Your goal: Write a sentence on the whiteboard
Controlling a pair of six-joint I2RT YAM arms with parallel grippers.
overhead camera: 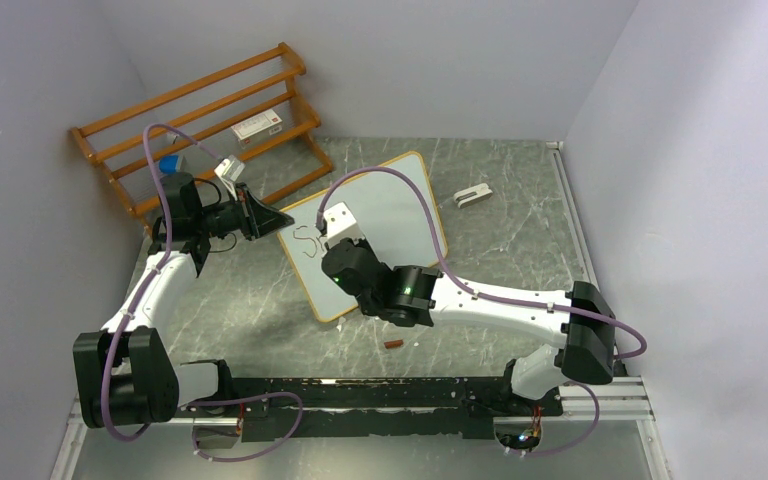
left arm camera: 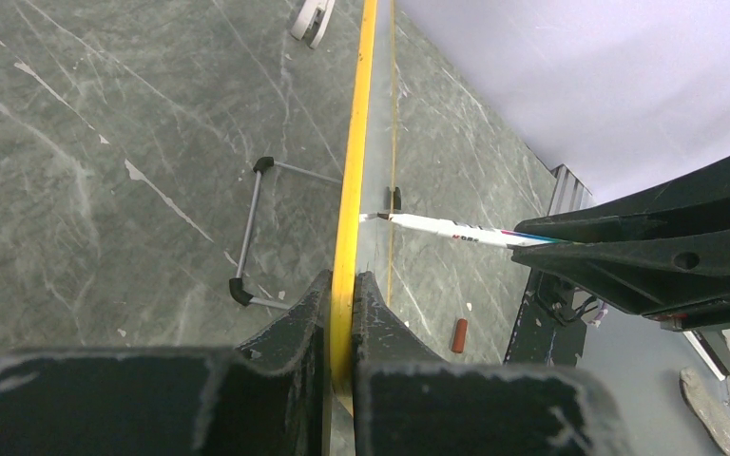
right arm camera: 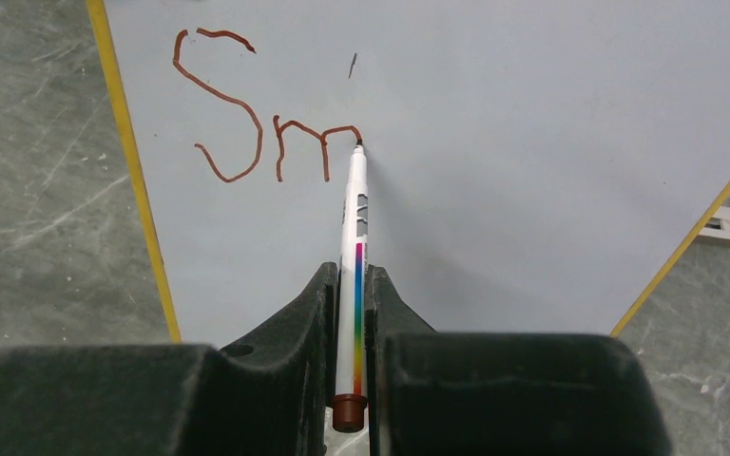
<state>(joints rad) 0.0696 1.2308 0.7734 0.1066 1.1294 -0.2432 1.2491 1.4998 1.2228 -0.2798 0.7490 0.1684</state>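
While left hand (left arm camera: 342, 290) clamps the one whiteboard (right arm camera: 532, 114), right hand (right arm camera: 353, 285) pinches one marker (right arm camera: 355, 204) beside two letters (right arm camera: 255, 119).

The grey-green veined counter (overhead camera: 520, 230) looks like stone or stone-patterned laminate, smooth with a dull sheen. The rectangular white whiteboard (right arm camera: 532, 142) has a smooth, faintly glossy face, and its thin yellowish frame (right arm camera: 133, 161) has a satin finish like light wood. The reddish-brown ink letters (right arm camera: 260, 142) lie matt on it. The white plastic marker (right arm camera: 355, 218) is glossy, with a printed rainbow stripe and a brown end plug. The left hand (left arm camera: 342, 285) and right hand (right arm camera: 350, 275) are matt black plastic, slightly grainy and scuffed pale along their near edges. The orange-brown slatted rack (overhead camera: 195, 90) at far left is varnished wood. The thin grey wire leg (left arm camera: 250, 228) looks like metal, with black rubbery tips.
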